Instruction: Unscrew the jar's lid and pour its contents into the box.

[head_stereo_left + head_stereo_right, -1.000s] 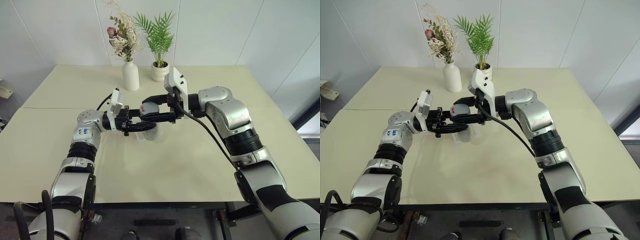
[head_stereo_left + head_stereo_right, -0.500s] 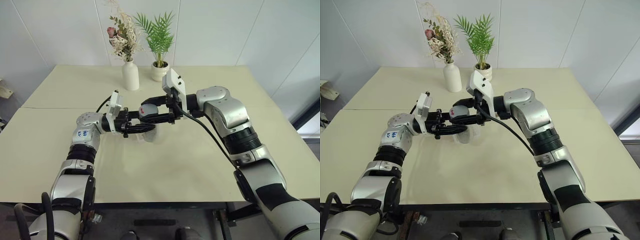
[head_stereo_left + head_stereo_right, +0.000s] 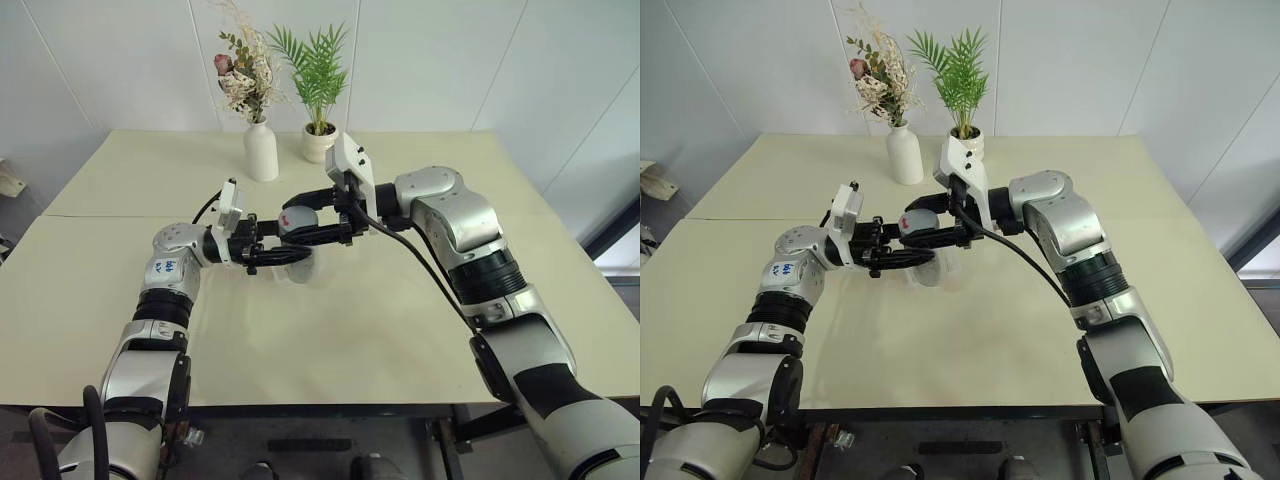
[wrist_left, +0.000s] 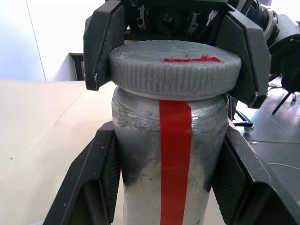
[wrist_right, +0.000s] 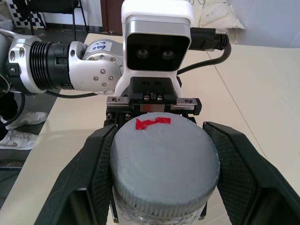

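Slippage is the main risk here, as I judge it: the lid [image 4: 174, 70] is pinched only at its ribbed edge, so if the clamp on it is weaker than the thread's hold, the pads could skate round the ribbing without turning it. If the grip on the body gives instead, the jar [image 4: 168, 154] would spin with the lid, or tilt and drop its contents onto the table [image 3: 400, 330] short of the box, which I cannot pick out clearly beneath the arms. The jar hangs above the middle of the table, just near of the white vase [image 3: 261, 151] and the plant pot [image 3: 320, 143]. The left gripper [image 3: 280, 254] reaches in from the left, roughly level and pointing right, its fingers closed on the jar's silvery body either side of the red stripe. The right gripper [image 3: 318, 218] comes from the right at a slight downward slant, pointing left, its fingers clamped on opposite sides of the grey lid. The two wrists face each other, with the jar upright between them. The lid sits flat on the jar's neck, not yet visibly lifted.
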